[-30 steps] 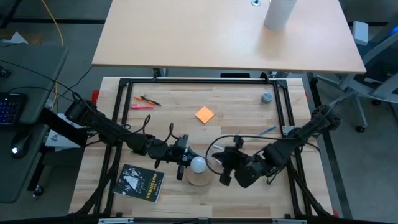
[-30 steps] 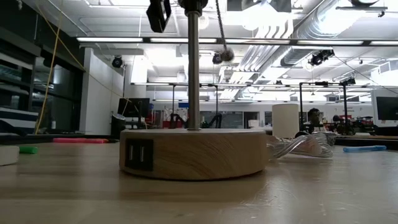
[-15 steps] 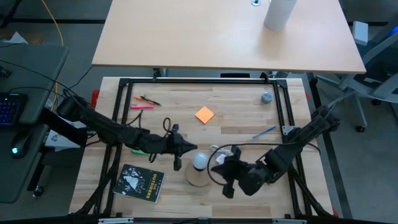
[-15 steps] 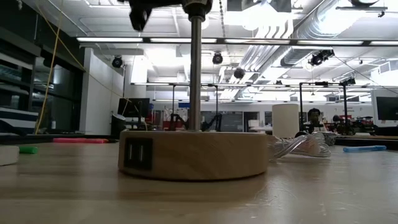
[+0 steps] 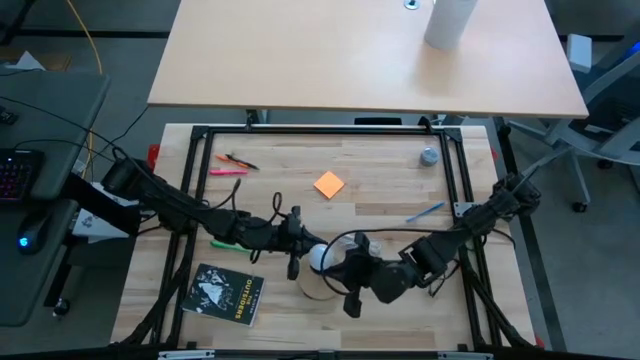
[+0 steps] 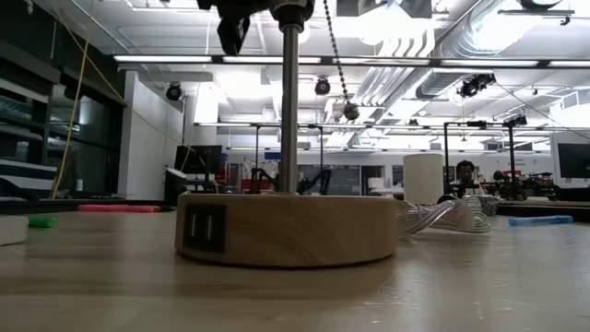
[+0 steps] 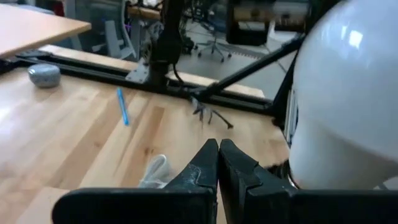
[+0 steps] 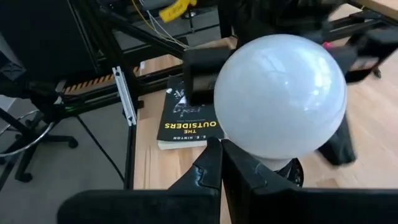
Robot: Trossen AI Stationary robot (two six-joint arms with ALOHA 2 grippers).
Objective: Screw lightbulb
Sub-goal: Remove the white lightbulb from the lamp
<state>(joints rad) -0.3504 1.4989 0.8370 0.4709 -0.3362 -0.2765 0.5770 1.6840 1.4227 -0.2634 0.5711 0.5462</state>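
White and frosted, the lightbulb (image 5: 320, 258) sits atop the lamp's metal post (image 6: 289, 97), above the round wooden base (image 6: 288, 229) near the front edge of the surface (image 5: 380, 200). In the right wrist view the lightbulb (image 8: 280, 96) fills the middle, with a black socket under it.

Both grippers flank it. The left gripper (image 5: 296, 248) lies just beside the bulb on its left, fingers (image 7: 214, 163) pressed together and holding nothing. The right gripper (image 5: 347, 272) is just beside the bulb on its right, fingers (image 8: 217, 163) likewise closed and empty.

Open room lies behind the lamp: bare wood runs back to an orange note (image 5: 328, 185), pens (image 5: 232, 165) at the far left, a blue pen (image 5: 425, 212) and a small grey object (image 5: 429, 156) at the far right. A book (image 5: 226, 293) lies at the front left, close to the black frame rail (image 5: 330, 131) that borders the surface. A pull chain (image 6: 337, 60) hangs by the post.

Compared with half a second ago, the right gripper has shifted left, closer to the bulb, and the left gripper has edged right toward it; the chain's ball hangs at about the same spot.
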